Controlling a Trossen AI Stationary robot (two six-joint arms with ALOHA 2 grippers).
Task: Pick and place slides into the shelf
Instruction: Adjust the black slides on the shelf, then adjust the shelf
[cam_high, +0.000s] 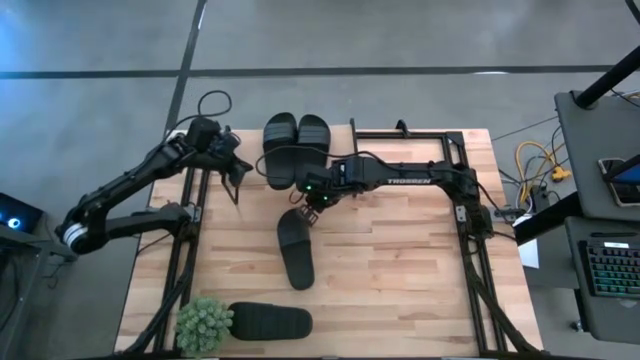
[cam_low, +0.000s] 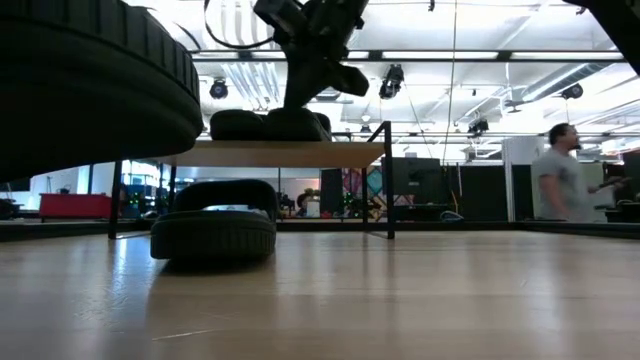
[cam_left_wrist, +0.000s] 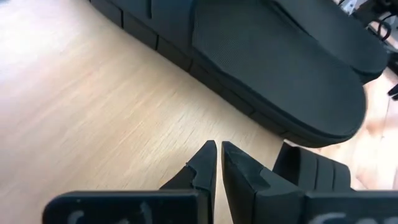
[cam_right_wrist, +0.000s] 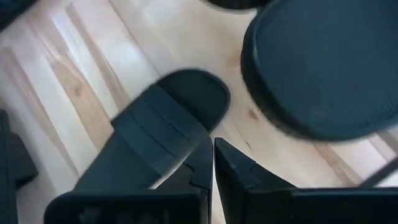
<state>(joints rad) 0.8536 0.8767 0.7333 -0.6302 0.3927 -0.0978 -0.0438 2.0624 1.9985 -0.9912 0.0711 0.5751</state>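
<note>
Two slides (cam_high: 296, 148) are lying side by side on the shelf (cam_low: 280, 153) at the far edge of the bench (cam_high: 400, 270). A third slide (cam_high: 296, 250) is lying mid-bench, and a fourth (cam_high: 270, 322) is resting near the front edge beside a potted plant (cam_high: 204, 323). Right gripper (cam_high: 310, 212) is hanging over the third slide's far end, fingers pressed together, holding nothing. Left gripper (cam_high: 238, 175) is waiting beside the shelf, fingers nearly touching, empty.

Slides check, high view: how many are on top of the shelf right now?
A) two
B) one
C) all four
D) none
A: two slides sit side by side on the shelf; another lies mid-table below the right claw, and the last by the potted plant.
</note>
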